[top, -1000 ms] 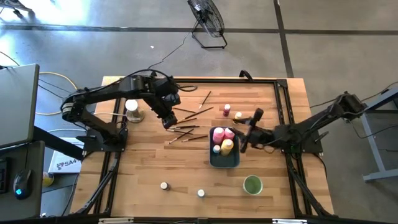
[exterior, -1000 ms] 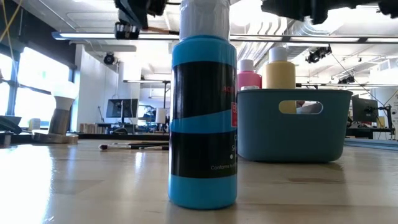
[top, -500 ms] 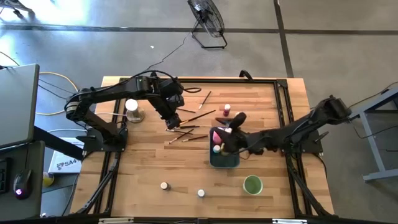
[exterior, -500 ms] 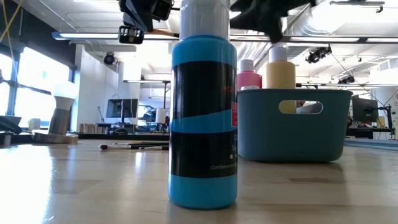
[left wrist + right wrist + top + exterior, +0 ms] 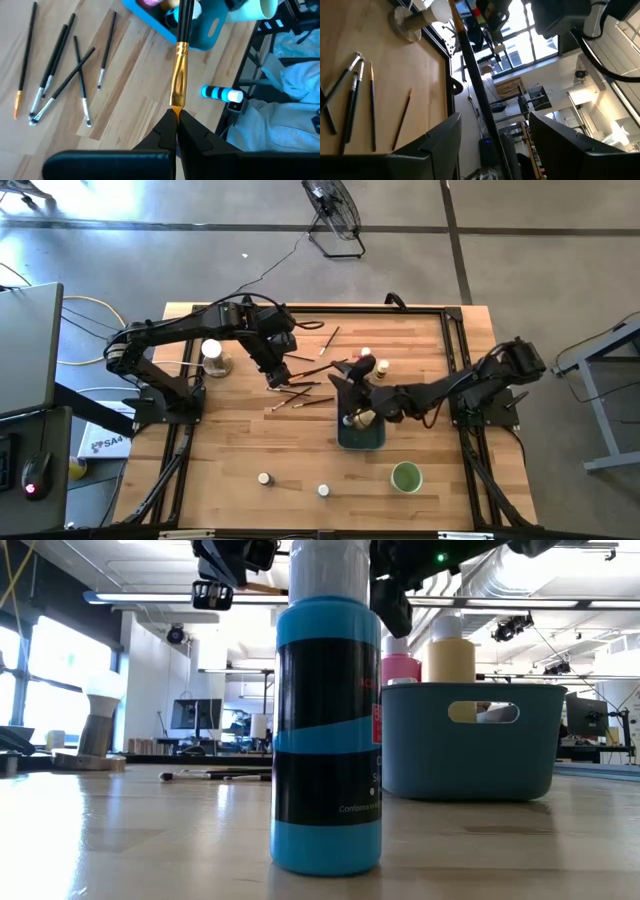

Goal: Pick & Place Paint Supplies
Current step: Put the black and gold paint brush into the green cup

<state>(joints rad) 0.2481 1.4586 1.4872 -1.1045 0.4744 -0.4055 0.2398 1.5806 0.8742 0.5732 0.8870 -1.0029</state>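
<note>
Two arms are busy. The left gripper (image 5: 176,116) hangs above the brush pile (image 5: 298,388), fingers clamped on one brush (image 5: 181,60), which points to the tray (image 5: 361,437). The right gripper (image 5: 347,376) is at 12 o'clock of the tray, above its rim, fingers wide apart and holding nothing. Pink bottle (image 5: 399,658) and yellow bottle (image 5: 450,648) stand inside the tray. Two jars (image 5: 264,478) wait on the bench (image 5: 230,450) at 7 o'clock of the tray. I judge this a transfer step: the brush must next travel to the tray, perhaps by handing it to the open right fingers.
</note>
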